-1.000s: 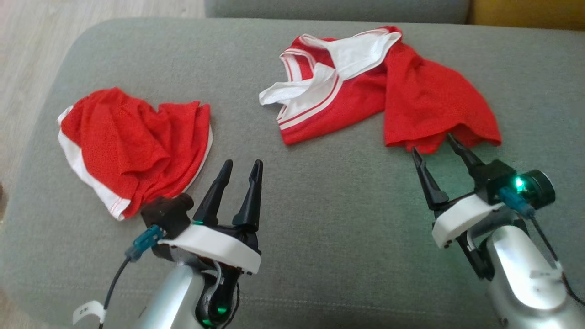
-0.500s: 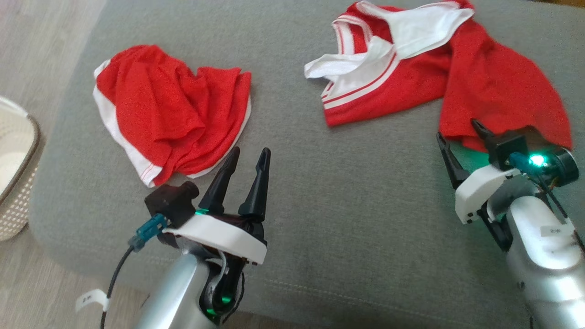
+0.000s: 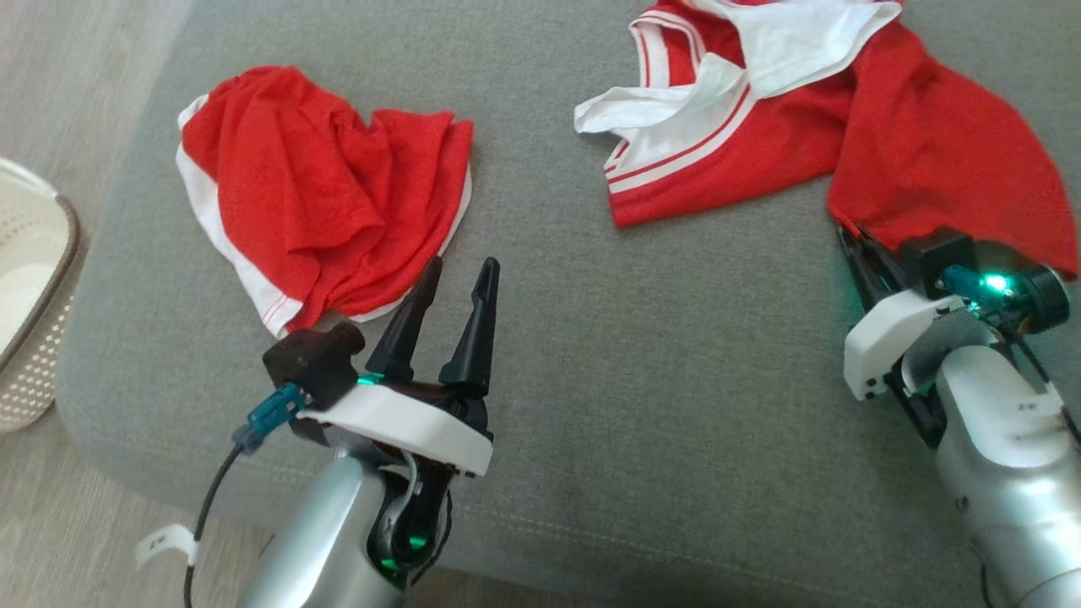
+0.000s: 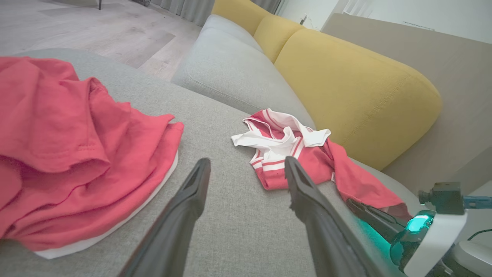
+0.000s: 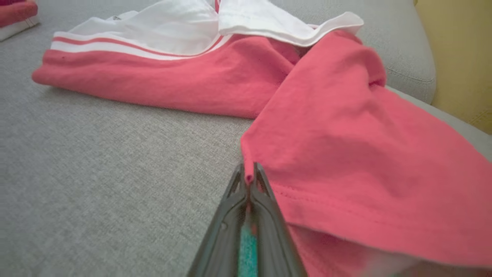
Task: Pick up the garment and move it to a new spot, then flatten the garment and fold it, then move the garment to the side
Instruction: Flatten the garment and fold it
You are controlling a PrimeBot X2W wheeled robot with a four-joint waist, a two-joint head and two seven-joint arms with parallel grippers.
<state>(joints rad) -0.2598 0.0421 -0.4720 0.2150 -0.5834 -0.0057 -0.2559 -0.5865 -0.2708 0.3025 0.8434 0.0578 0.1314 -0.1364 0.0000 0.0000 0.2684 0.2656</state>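
Sofa cushion, near edge: the left gripper hangs above it, spread wide, empty. Rightward, the right gripper pinches a hem corner of the red-and-white garment sprawled over the cushion's far right; a crumpled pair of red shorts lies far left.

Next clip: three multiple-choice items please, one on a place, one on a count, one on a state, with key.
1. Where is the basket?
A. on the floor left of the cushion
B. on the cushion
C. behind the cushion

2. How many red garments lie on the cushion?
A. one
B. two
C. three

3. The right gripper is
A. open
B. shut on nothing
C. shut on a garment's hem

Key:
1 A: it stands on the floor at the head view's left edge.
2 B: the left garment and the right garment.
3 C: the right wrist view shows its jaws pinching the right garment's hem.
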